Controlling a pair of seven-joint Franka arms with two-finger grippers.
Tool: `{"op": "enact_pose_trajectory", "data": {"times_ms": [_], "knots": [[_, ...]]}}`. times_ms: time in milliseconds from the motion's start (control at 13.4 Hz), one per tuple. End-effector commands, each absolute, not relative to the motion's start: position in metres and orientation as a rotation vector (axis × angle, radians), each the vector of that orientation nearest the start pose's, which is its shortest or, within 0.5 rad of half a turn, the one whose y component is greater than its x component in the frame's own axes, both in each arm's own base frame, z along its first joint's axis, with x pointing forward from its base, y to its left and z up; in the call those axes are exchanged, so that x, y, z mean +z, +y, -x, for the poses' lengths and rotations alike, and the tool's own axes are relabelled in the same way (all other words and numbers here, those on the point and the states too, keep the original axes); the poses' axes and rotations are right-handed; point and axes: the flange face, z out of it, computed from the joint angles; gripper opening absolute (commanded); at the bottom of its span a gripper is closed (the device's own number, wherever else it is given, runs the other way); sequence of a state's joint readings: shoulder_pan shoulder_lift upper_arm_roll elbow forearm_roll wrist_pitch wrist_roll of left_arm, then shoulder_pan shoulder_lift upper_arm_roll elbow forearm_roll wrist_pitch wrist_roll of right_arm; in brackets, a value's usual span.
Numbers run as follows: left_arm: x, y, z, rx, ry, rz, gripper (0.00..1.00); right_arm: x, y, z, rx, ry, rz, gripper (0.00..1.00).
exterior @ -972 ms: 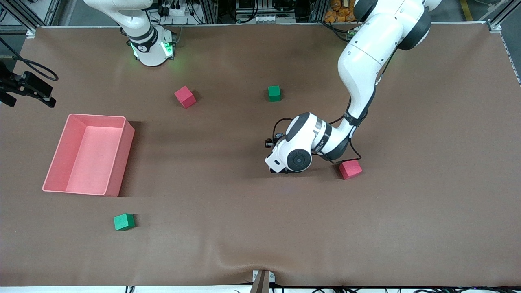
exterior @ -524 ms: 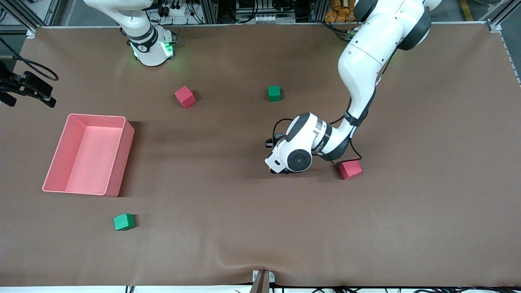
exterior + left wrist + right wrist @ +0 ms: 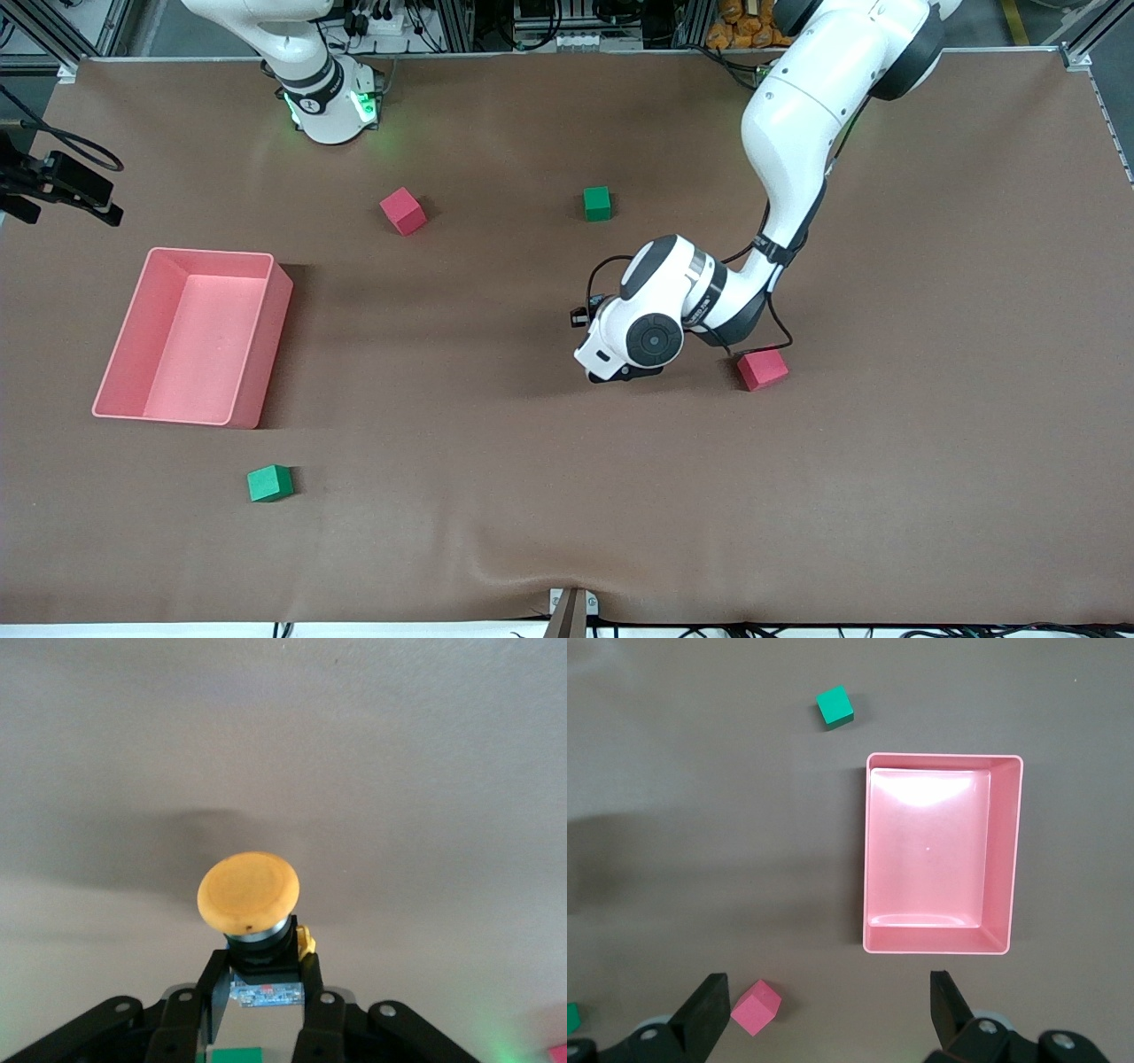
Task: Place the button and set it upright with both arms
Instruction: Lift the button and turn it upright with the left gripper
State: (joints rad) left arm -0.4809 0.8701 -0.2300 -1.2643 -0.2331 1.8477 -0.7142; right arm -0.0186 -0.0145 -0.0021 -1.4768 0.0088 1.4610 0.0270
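Note:
The button (image 3: 248,895) has a round orange cap on a short black body. My left gripper (image 3: 261,961) is shut on the black body, with the cap pointing away from the wrist. In the front view that gripper (image 3: 620,373) is low over the middle of the table, and its white wrist hides the button. My right gripper (image 3: 828,997) is open and empty, high over the table near the pink bin. It shows at the left edge of the front view, where the right arm's base (image 3: 330,111) also shows.
A pink bin (image 3: 282,292) stands toward the right arm's end; it also shows in the right wrist view (image 3: 1014,850). A red cube (image 3: 762,369) lies right beside my left wrist. Another red cube (image 3: 403,211) and two green cubes (image 3: 597,203) (image 3: 269,483) lie apart.
My left wrist has lifted and turned slightly with the button in its grip. Nothing else on the table has moved.

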Motion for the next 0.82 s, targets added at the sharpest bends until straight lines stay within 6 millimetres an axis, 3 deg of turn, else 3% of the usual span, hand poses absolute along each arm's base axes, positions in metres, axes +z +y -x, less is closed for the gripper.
{"op": "enact_pose_trajectory", "data": {"times_ms": [0,150,299,524,748], "knots": [[0.261,-0.465,-0.554,0.68,-0.307,3.176,0.0,0.67,-0.01,-0.538,0.024,0.059,3.114,1.0],[0.291,-0.482,-0.547,0.507,-0.267,3.204,0.0,0.67,-0.009,-0.537,0.026,0.024,3.117,1.0],[0.304,-0.496,-0.543,0.329,-0.301,3.189,0.0,0.67,-0.012,-0.538,0.018,-0.03,3.124,1.0],[0.308,-0.523,-0.534,0.008,-0.248,3.168,0.0,0.673,-0.009,-0.538,0.011,-0.038,3.129,1.0],[0.305,-0.561,-0.497,-0.288,-0.228,3.049,0.0,0.673,-0.002,-0.537,0.012,-0.063,3.151,1.0]]}}
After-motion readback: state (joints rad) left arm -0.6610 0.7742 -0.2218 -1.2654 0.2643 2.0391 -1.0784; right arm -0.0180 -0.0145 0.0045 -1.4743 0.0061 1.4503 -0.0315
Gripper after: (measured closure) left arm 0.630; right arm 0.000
